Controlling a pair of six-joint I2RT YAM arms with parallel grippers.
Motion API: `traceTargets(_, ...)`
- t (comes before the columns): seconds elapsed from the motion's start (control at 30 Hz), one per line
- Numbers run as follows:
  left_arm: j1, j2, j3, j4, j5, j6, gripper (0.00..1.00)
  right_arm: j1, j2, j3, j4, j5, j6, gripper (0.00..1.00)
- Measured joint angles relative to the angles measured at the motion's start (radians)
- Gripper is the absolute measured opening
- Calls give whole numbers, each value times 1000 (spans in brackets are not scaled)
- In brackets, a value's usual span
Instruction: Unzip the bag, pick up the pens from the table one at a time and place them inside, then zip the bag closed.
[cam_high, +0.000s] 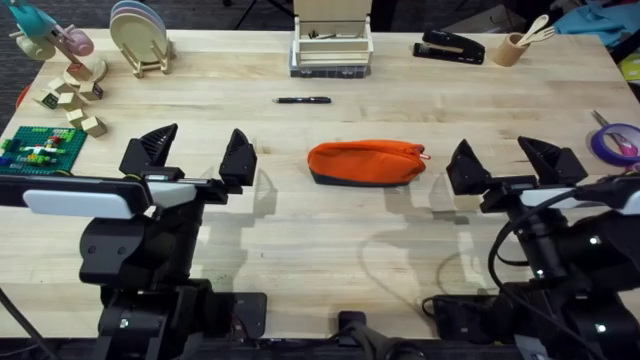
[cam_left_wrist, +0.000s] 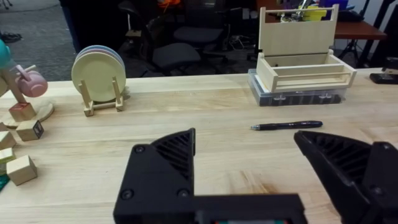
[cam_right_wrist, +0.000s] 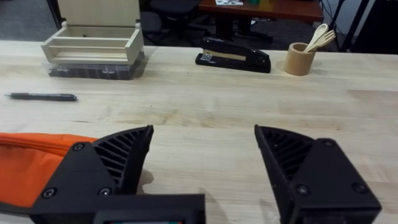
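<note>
The orange bag lies zipped on the table at the centre, its small red zipper pull at the right end; one end of the bag shows in the right wrist view. A thin black pen lies beyond it toward the back, also seen as the pen and the pen. My left gripper stands open to the left of the bag, holding nothing. My right gripper stands open to the right of the bag, also holding nothing.
A wooden box on a clear tray sits at the back centre. A black stapler and a cup of wooden utensils stand back right. A plate rack, wooden blocks and a green brick plate are at left; purple tape at right.
</note>
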Motion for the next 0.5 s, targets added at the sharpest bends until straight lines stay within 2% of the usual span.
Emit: traceTargets(0.5,0,0,0,0,0,1,993,0,0,0,-4,0,0,998)
